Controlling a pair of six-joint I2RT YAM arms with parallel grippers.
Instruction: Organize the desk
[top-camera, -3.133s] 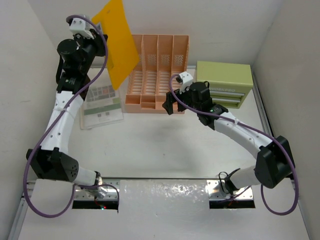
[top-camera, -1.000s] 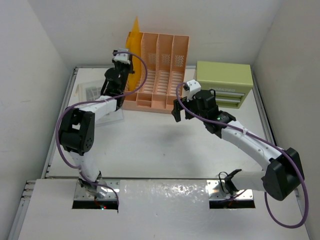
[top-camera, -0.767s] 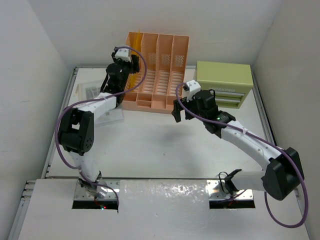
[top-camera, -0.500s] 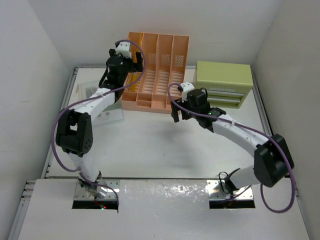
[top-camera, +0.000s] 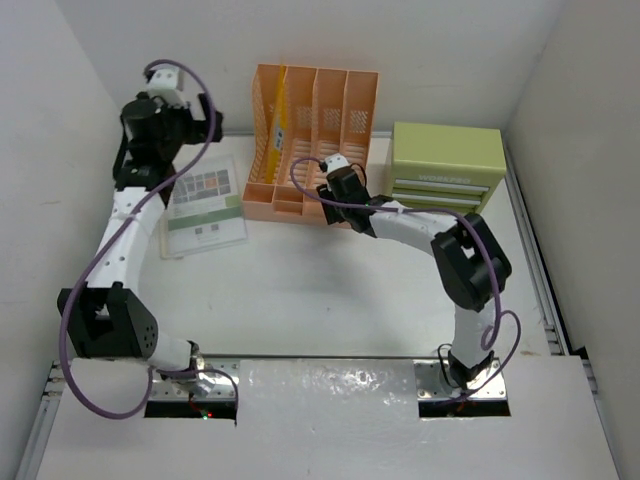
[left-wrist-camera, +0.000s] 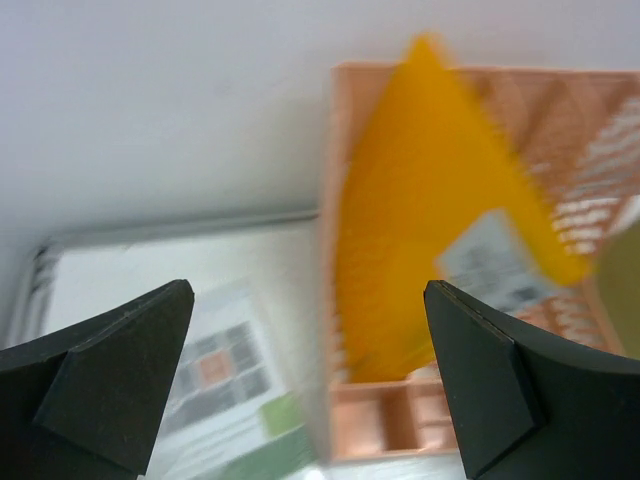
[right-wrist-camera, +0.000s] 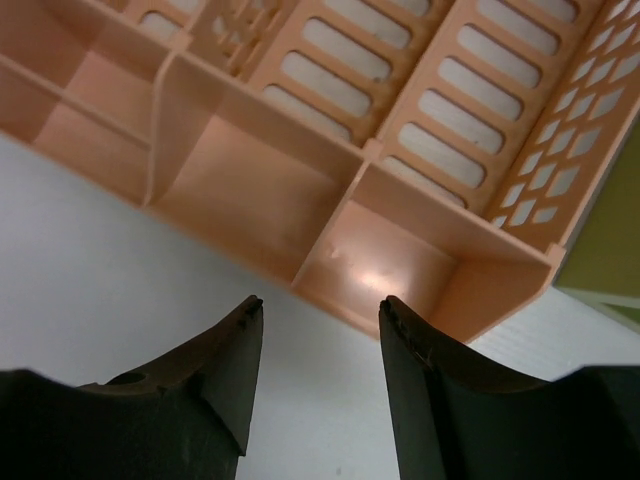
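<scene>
The white desk (top-camera: 330, 290) carries a peach file rack (top-camera: 320, 120) at the back. An orange folder (top-camera: 279, 95) stands in the rack's leftmost slot; the left wrist view shows the same folder (left-wrist-camera: 430, 220), blurred. My left gripper (top-camera: 203, 122) hangs to the left of the rack, raised, and the left gripper (left-wrist-camera: 308, 288) is wide open with nothing in it. My right gripper (top-camera: 328, 192) is low at the rack's front edge. In its own view the right gripper (right-wrist-camera: 320, 302) has its jaws partly apart, empty, just short of a front compartment (right-wrist-camera: 385, 265).
A clear case holding a green and white booklet (top-camera: 205, 205) lies left of the rack, under the left arm. A green drawer box (top-camera: 445, 165) stands right of the rack. Walls close in the desk on three sides.
The left gripper let go of the orange folder in the leftmost slot, opened wide and drew back to the left. The right gripper came down to the rack's front and its jaws narrowed.
</scene>
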